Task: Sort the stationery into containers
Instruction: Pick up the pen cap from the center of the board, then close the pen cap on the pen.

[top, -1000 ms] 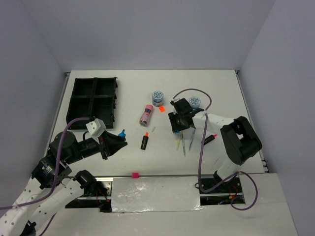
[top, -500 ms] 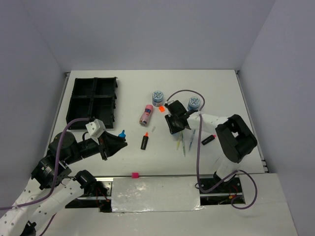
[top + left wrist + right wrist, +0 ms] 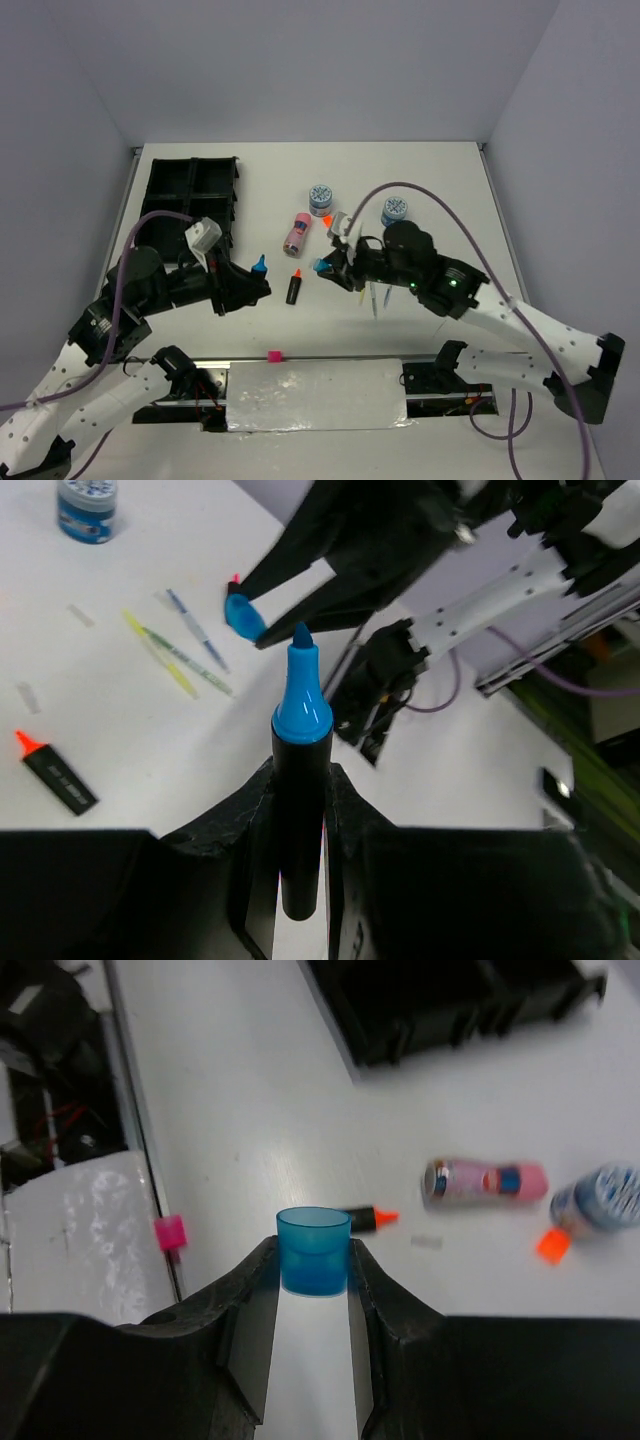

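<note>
My left gripper is shut on a black marker with a bare blue tip, held above the table. My right gripper is shut on a blue cap, its open end facing the marker tip; the cap sits just right of the tip, a small gap apart. The black organiser tray lies at the far left. On the table lie a pink tube, an orange-capped marker, two tubs, thin pens and a neon orange square.
A small pink block sits at the table's near edge. The right arm stretches over the pens from the lower right. A small clear strip lies beside the orange-capped marker.
My right gripper has swung left from the pens and now holds the blue cap in front of the marker. My left gripper has lifted the marker and moved it slightly right.
</note>
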Controlling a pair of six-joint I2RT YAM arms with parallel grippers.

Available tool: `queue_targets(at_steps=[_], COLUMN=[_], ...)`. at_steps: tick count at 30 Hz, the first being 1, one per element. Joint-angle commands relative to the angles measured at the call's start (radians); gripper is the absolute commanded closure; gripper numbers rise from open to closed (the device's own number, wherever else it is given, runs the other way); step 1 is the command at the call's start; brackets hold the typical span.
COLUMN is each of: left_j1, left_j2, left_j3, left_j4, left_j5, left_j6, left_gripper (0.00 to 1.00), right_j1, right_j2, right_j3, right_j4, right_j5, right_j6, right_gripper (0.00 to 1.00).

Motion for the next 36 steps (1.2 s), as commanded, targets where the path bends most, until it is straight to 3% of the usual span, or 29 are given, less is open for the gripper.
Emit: queue_targets(at_steps=[1, 8, 16, 25, 36], left_j1=[0.001, 0.001, 0.001, -0.014, -0.117], left_j2=[0.072, 0.195, 0.239, 0.301, 0.344], left_j3=[0.109, 0.112, 0.113, 0.058, 0.083], left_j4=[0.046, 0.006, -0.155, -0.25, -0.289], left_j5=[0.12, 0.31, 0.431, 0.479, 0.399], left_j6=[-0.181, -0.263, -0.211, -0.123, -0.076], left_gripper=[1.0, 1.0, 1.0, 1.0, 1.0], right_j1=[0.056, 0.193, 0.283, 0.388, 0.412], right_j2=[-0.073, -0.073, -0.125, -0.038, 0.117], right_j3=[0.058, 0.182, 0.159, 0.19, 0.297], right_j4=[-0.037, -0.21, -0.279, -0.325, -0.426], right_j5=[-0.12, 0.038, 0.096, 0.19, 0.246], right_j6=[-0.187, -0.541, -0.73, -0.778, -0.818], right_gripper=[0.93, 0.98, 1.0, 1.0, 1.0])
